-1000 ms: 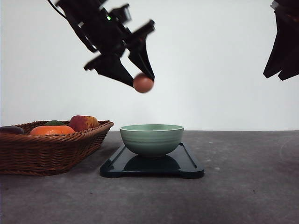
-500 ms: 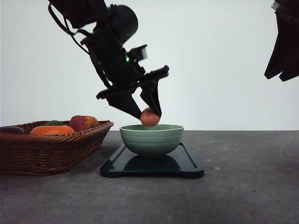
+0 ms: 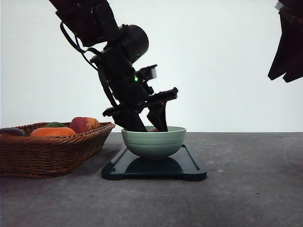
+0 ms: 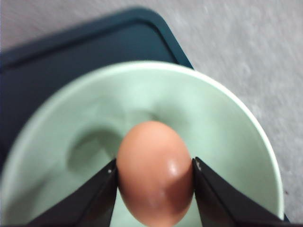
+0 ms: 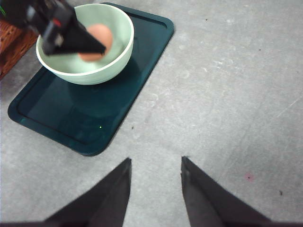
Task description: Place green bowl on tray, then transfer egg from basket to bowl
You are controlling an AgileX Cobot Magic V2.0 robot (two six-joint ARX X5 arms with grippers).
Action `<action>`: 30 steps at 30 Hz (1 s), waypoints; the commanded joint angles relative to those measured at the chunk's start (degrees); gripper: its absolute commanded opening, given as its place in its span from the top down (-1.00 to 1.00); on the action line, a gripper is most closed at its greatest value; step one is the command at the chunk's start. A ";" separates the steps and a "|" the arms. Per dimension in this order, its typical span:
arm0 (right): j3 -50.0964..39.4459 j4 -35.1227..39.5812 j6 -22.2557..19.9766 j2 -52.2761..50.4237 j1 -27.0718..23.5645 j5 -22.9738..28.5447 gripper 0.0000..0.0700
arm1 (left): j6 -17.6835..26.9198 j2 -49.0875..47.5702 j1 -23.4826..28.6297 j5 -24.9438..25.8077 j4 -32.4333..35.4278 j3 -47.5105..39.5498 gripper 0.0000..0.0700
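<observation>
I have the left tool (image 3: 147, 126) dipped into the green bowl (image 3: 154, 142), its two fingers pinching the egg (image 4: 155, 172) from either side. In the left wrist view the egg sits squarely between the fingers with its long axis running along them, and the bowl's pale floor lies straight beneath it. I cannot tell whether the egg is touching the floor or hanging just above it. The bowl stands on the tray (image 3: 189, 166), which lies flat on the counter (image 3: 246, 189), just beside the basket (image 3: 52, 151).

The move I judge to be next, letting go, turns on that gap below the egg: the drop should be short or the shell may crack. In the right wrist view the bowl's wall curves up around the fingers with room on each side, so I expect they can spread without knocking the rim. Going straight up afterwards looks free of obstacles.

The right tool (image 5: 154, 182) hangs well apart, high over bare counter beyond the tray's far side, fingers spread and holding nothing.
</observation>
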 commanded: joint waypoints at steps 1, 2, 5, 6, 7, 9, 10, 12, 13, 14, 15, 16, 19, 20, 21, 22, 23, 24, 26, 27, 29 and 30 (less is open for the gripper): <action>0.44 0.17 0.48 0.46 0.26 0.04 0.41 | 0.71 1.11 -0.64 -0.52 0.64 1.46 0.31; 0.44 0.17 0.49 0.46 0.26 0.04 0.41 | 0.70 1.11 -0.79 -1.19 0.64 1.46 0.22; 0.44 0.13 0.52 0.46 0.26 0.04 0.41 | 0.67 1.11 -1.15 -2.34 0.61 1.46 -0.23; 0.44 0.13 0.52 0.46 0.26 0.02 0.41 | 0.67 1.11 -1.20 -2.34 0.56 1.46 -0.25; 0.44 0.13 0.52 0.46 0.26 0.02 0.41 | 0.66 1.11 -1.20 -2.34 0.41 1.46 -0.25; 0.44 0.11 0.52 0.44 0.26 0.02 0.41 | 0.63 1.11 -1.21 -2.34 -0.06 1.46 -0.24; 0.44 0.05 0.52 0.44 0.26 0.02 0.41 | 0.45 1.10 -1.21 -2.33 -0.30 1.46 -0.23; 0.44 -0.24 0.52 0.44 0.26 0.02 0.41 | 0.04 0.96 -1.20 -2.28 -1.17 1.63 -0.23; 0.44 -0.37 0.52 0.44 0.26 0.02 0.41 | -0.01 0.81 -1.19 -2.27 -2.06 1.97 -0.23; 0.44 -0.47 0.52 0.44 0.26 0.02 0.41 | 0.00 0.63 -1.19 -2.27 -3.10 2.45 -0.23; 0.44 -0.50 0.52 0.44 0.26 0.02 0.41 | 0.01 0.42 -1.19 -2.27 -4.33 3.17 -0.23; 0.44 -0.49 0.52 0.44 0.26 0.02 0.41 | 0.03 0.10 -1.18 -2.27 -5.27 3.81 -0.23; 0.44 -0.45 0.52 0.44 0.26 0.02 0.41 | 0.01 -2.02 -1.16 -2.26 -6.70 4.94 -0.23; 0.44 -0.47 0.52 0.44 0.26 0.02 0.41 | -0.01 -3.03 -1.15 -2.25 -6.73 4.98 -0.23; 0.44 -0.50 0.52 0.44 0.26 0.02 0.41 | -0.01 -4.28 -1.15 -2.25 -6.78 4.98 -0.23; 0.44 -0.49 0.51 0.44 0.26 0.02 0.41 | -0.02 -5.48 -1.15 -2.24 -6.92 4.98 -0.23; 0.44 -0.48 0.50 0.44 0.26 0.03 0.41 | -0.03 -6.70 -1.15 -2.23 -7.18 4.98 -0.23; 0.44 -0.46 0.50 0.44 0.26 0.04 0.41 | -0.03 -8.01 -1.15 -2.25 -7.75 4.98 -0.23; 0.44 -0.46 0.50 0.44 0.26 0.03 0.41 | 0.00 -10.50 -1.12 -2.25 -9.41 4.98 -0.23; 0.44 -0.44 0.48 0.44 0.26 0.04 0.41 | 0.01 -11.69 -1.07 -2.25 -10.34 4.96 -0.23; 0.44 -0.42 0.48 0.44 0.26 0.04 0.41 | 0.02 -13.83 -0.92 -2.25 -12.00 4.90 -0.23; 0.44 -0.42 0.48 0.44 0.26 0.04 0.41 | 0.04 -14.86 -0.89 -2.25 -12.82 4.81 -0.23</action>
